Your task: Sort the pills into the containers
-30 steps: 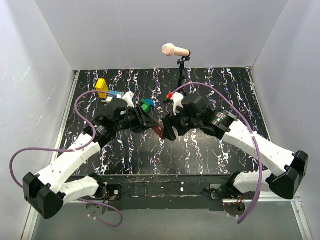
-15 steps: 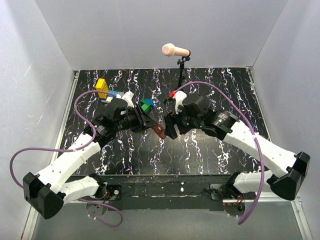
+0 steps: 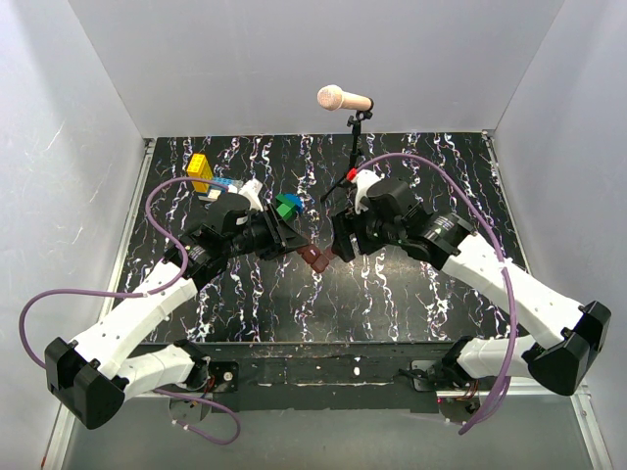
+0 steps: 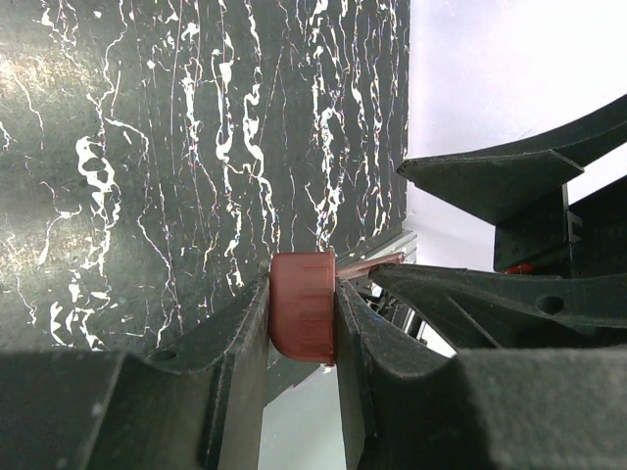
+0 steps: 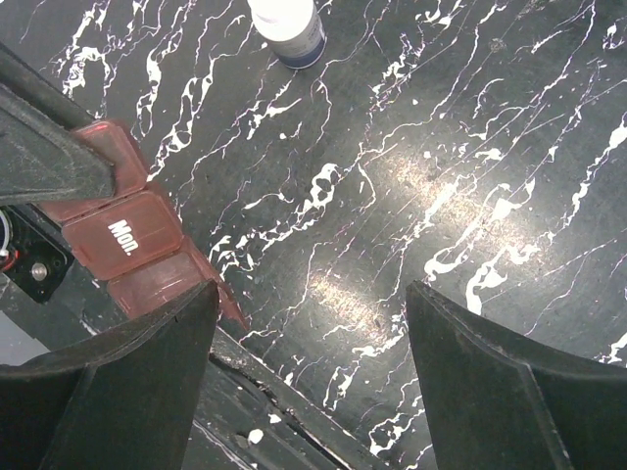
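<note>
The container, a reddish-brown box (image 3: 315, 258), is held above the black marbled table, and my left gripper (image 3: 299, 250) is shut on its end. The left wrist view shows that end (image 4: 304, 306) pinched between both fingers (image 4: 235, 343). In the right wrist view the box (image 5: 127, 240) shows a pale lid segment marked "Mon." at the left. My right gripper (image 5: 312, 294) is open beside it, with only bare table between the fingers. From above, the right gripper (image 3: 338, 247) sits just right of the box. A white bottle (image 5: 287, 29) stands on the table. No pills are in view.
Yellow (image 3: 200, 168), blue (image 3: 223, 184) and green (image 3: 287, 206) toy blocks sit behind the left arm. A microphone (image 3: 343, 98) on a thin black stand rises at the back centre. White walls close in three sides. The table's front edge (image 5: 294, 431) runs well clear of the right gripper.
My right gripper has drawn back up and to the right, away from the box. The left arm and the box have stayed still.
</note>
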{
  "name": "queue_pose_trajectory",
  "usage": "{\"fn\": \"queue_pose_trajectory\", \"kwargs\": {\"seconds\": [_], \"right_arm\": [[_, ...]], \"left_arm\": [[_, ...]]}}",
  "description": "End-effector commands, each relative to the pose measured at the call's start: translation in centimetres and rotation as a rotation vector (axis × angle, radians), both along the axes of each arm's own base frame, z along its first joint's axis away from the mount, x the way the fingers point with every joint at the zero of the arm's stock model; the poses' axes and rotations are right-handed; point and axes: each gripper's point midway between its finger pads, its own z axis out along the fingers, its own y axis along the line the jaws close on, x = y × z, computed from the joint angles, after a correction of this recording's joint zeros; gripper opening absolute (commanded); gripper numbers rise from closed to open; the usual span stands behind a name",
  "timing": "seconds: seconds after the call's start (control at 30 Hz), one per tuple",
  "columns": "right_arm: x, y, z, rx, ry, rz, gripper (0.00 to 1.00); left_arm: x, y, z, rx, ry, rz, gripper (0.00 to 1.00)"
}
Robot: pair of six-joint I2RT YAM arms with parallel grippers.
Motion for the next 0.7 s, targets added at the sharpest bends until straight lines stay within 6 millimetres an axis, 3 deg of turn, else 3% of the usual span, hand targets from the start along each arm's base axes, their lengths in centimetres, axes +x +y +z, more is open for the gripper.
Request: {"fn": "queue_pose_trajectory", "kwargs": {"seconds": [0.0, 0.67], "right_arm": [[0.2, 0.3, 1.7, 0.063, 0.001, -0.006, 0.83], [0.3, 0.7, -0.7, 0.115, 0.158, -0.021, 0.83]], "left_arm": [[-0.3, 0.2, 0.9, -0.013, -0.022, -0.008, 0.0], [-0.3, -0.1, 1.4, -0.045, -0.031, -0.007, 0.0]]}}
